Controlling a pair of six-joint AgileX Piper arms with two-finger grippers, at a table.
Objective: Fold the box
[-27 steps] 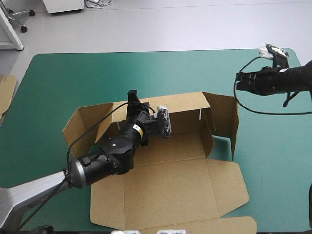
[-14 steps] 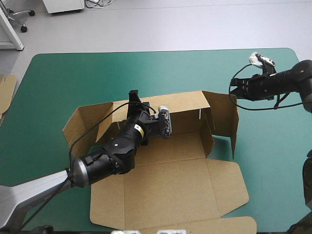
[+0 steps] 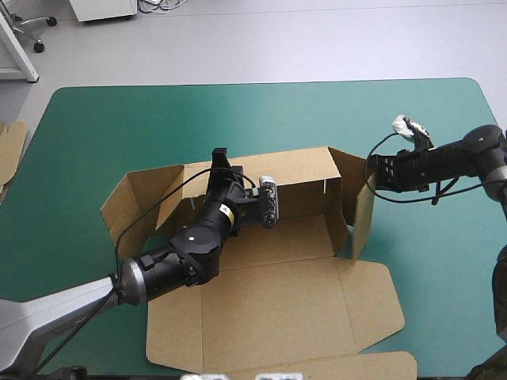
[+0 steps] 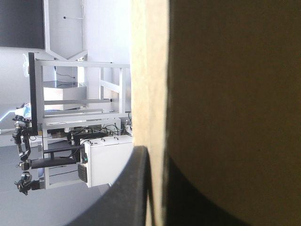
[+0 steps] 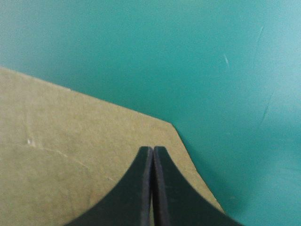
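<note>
The brown box (image 3: 277, 297) lies in the middle of the teal-green cover, its lid flat toward the near edge and its back wall (image 3: 297, 170) upright. My left gripper (image 3: 219, 156) is shut on the back wall's top edge near its left end. In the left wrist view the board (image 4: 225, 94) runs edge-on between my fingers (image 4: 127, 188). My right gripper (image 3: 371, 176) is shut, its tips pressed against the outside of the right side flap (image 3: 363, 214). Seen from the right wrist, my right gripper (image 5: 153, 149) touches brown board (image 5: 70, 155).
The box's left side flap (image 3: 139, 198) leans outward. An edge of more brown board (image 3: 9, 150) shows at the table's left edge. Bare teal-green cover (image 3: 158, 111) lies beyond the box and to its right.
My right gripper has moved left and down to the box and pushed the right side flap inward, so it now stands narrower. The left gripper has kept its hold.
</note>
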